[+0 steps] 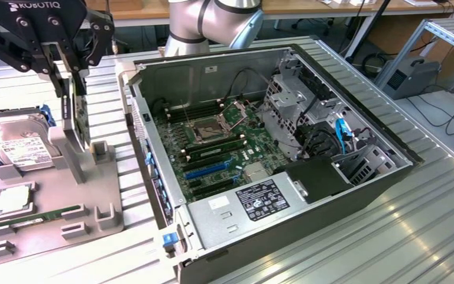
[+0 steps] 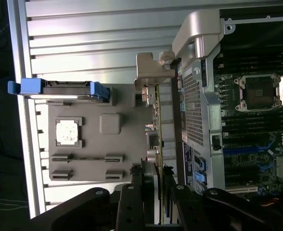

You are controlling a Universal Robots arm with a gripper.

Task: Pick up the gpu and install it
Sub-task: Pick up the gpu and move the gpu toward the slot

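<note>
I see the hand point(image 1: 68, 89) holding the gpu point(image 1: 75, 133), card lifted clear of the grey holder point(image 1: 54, 219), just beside the open computer case point(image 1: 211, 65); fingers clamped on the card

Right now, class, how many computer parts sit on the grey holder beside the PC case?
3: hard drive at the back, CPU in front of it, memory stick frontmost. The gripper may hide others.
</note>
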